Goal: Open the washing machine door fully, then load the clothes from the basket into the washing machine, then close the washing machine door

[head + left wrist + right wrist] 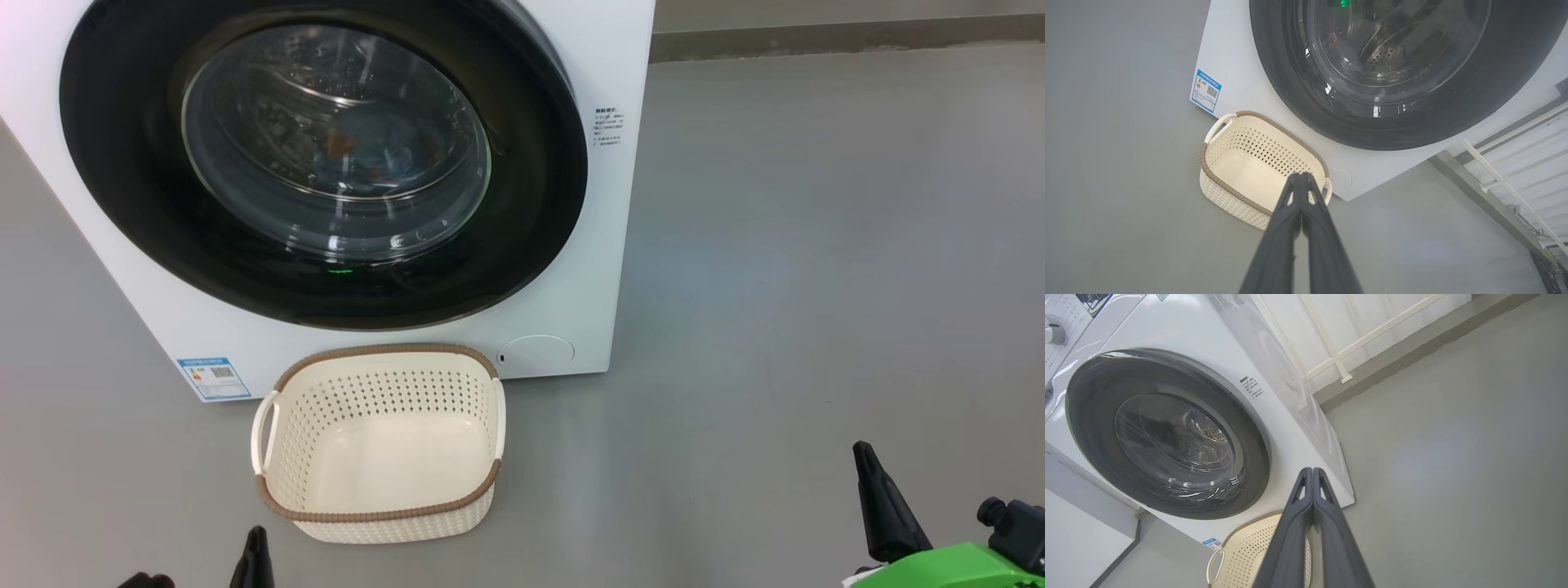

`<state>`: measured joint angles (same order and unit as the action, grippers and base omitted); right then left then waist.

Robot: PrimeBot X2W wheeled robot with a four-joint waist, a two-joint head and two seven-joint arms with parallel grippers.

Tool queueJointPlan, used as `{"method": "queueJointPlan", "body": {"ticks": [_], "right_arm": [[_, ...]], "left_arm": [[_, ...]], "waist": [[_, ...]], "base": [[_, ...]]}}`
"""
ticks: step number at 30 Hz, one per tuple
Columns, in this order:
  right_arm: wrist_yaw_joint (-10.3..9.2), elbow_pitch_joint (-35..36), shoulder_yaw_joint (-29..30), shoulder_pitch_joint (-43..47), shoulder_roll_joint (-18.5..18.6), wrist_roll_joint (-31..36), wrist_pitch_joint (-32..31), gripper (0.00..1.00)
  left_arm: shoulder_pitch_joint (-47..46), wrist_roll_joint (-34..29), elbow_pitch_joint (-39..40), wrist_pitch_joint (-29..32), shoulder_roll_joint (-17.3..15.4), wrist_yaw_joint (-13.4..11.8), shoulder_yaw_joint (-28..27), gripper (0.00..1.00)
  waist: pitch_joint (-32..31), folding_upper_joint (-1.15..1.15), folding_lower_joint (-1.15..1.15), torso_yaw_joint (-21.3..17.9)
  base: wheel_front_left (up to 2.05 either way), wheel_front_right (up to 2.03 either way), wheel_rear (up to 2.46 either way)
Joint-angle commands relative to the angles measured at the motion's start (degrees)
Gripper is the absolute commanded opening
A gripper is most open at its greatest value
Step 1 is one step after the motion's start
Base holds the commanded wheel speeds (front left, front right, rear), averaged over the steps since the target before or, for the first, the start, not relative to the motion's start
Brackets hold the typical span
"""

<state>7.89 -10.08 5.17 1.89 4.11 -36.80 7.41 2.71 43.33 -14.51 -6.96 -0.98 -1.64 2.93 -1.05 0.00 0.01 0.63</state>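
1. As far as we can judge, the washing machine door [122, 163] lies flush against the front of the washing machine [245, 343]. We cannot tell whether its latch has caught.
2. The clothes [384, 151] are inside the washing machine, a blue and orange bundle seen low in the drum through the door's glass bowl.
3. The basket [384, 349] stands on the floor [816, 286] just in front of the washing machine, below the door, with nothing in it.
4. The left gripper [1301, 175] hovers out from the washing machine, on the basket's near side. Its jaws are pressed together and pinch nothing.
5. The right gripper [1312, 470] hangs beyond the washing machine's right-hand front corner, well apart from it. Its jaws are likewise pressed together on nothing.
6. We judge all three steps done; at most a check of the door remains.
7. The door looks stiff, weighty and glossy, so jaws would slip on its face. The glass bowl is the fragile part. We see no handle, so we would push flat on the black ring or hook its outer rim.
8. The clothes are soft, light and limp. We would pinch a raised fold and expect the rest to trail and drape.
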Motion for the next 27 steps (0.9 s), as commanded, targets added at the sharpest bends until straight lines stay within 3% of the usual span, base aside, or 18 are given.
{"method": "queueJointPlan", "body": {"ticks": [1, 27], "right_arm": [[-0.15, 1.1, -0.1, -3.1, 0.4, -2.5, -0.5, 0.00], [-0.24, -0.6, 0.4, -4.7, -0.2, -20.3, -5.0, 0.00]], "left_arm": [[-2.9, 1.6, 1.1, 0.5, -0.8, 0.6, -1.3, 0.00], [-4.9, 17.5, 0.9, 4.8, -1.2, 3.5, -4.1, 0.00]], "waist": [[0.0, 0.00, -0.01, 0.0], [0.4, 0.00, -0.01, -0.2]], "base": [[0.00, 0.00, 0.00], [0.00, 0.00, 0.00]]}}
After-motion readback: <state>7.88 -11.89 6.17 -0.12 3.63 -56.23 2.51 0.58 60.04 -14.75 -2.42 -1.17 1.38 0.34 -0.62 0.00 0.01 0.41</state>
